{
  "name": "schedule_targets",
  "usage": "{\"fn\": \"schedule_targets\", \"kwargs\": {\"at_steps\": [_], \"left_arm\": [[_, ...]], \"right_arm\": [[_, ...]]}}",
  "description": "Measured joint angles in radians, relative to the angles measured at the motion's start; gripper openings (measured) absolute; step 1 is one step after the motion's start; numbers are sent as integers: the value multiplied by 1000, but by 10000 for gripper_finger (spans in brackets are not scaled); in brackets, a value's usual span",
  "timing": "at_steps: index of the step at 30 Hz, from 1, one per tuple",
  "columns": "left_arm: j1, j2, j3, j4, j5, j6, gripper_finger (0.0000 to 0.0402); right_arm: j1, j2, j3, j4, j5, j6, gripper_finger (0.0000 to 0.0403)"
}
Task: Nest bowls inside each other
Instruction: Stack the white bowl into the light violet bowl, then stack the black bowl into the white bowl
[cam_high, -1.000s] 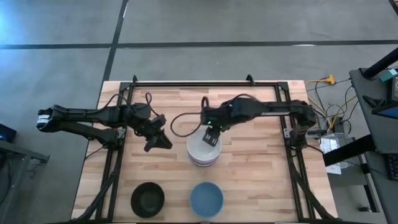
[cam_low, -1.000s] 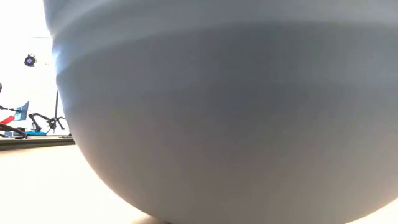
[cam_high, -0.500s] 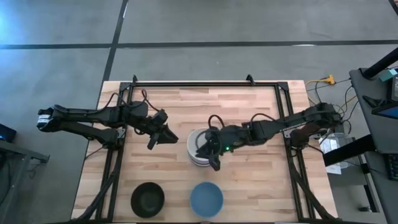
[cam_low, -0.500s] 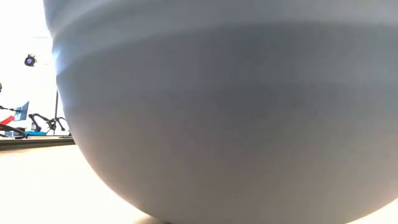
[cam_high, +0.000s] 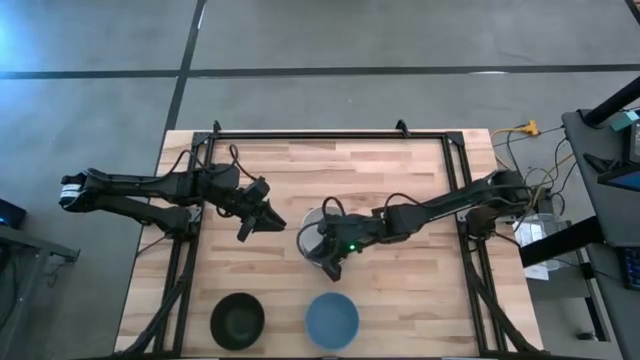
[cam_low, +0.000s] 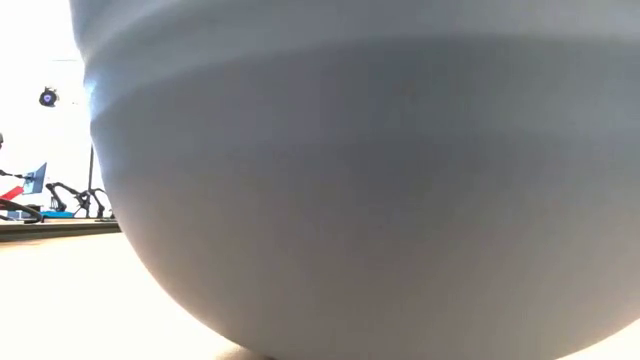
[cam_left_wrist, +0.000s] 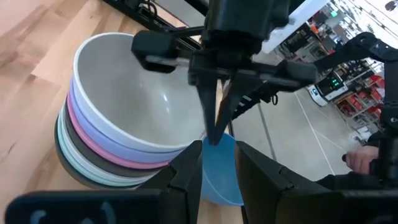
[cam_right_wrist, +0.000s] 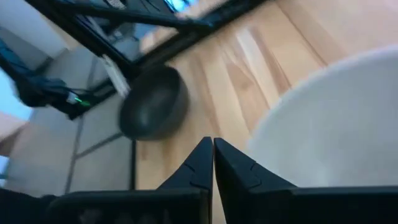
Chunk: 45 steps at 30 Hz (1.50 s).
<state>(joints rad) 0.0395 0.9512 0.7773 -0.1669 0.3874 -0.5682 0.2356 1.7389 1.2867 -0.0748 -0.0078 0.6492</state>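
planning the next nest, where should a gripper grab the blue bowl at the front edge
Take the blue bowl by its rim, coming straight down with one finger inside and one outside. It sits upright and open, apart from the black bowl, and its rounded wall offers no flat sides.

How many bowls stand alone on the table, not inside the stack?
2: a black bowl near the front edge on the left arm's side, and a blue bowl beside it, in front of the stack.
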Motion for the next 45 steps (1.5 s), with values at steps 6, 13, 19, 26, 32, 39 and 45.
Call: {"fn": "schedule_targets", "kwargs": {"at_steps": [6, 13, 19, 26, 32, 39, 45], "left_arm": [[0, -2, 0, -1, 4, 0, 79], [-21, -30, 1, -50, 134, -70, 79], [-230, -93, 1, -219, 125, -198, 79], [-698, -115, 32, -329, -296, -222, 77], [-935, -46, 50, -489, -596, -333, 47], [-949, 65, 17, -584, -533, -490, 34], [-947, 152, 17, -591, -525, -666, 33]], "right_arm": [[0, 24, 59, -96, -1, -2, 9], [0, -39, 119, -129, 9, -54, 9], [21, -138, 124, -277, 102, -74, 9], [78, -256, 96, -468, 350, 5, 9], [126, -310, 84, -561, 513, 81, 9], [135, -309, 65, -587, 562, 99, 9], [138, -305, 52, -630, 536, 103, 9]]}}
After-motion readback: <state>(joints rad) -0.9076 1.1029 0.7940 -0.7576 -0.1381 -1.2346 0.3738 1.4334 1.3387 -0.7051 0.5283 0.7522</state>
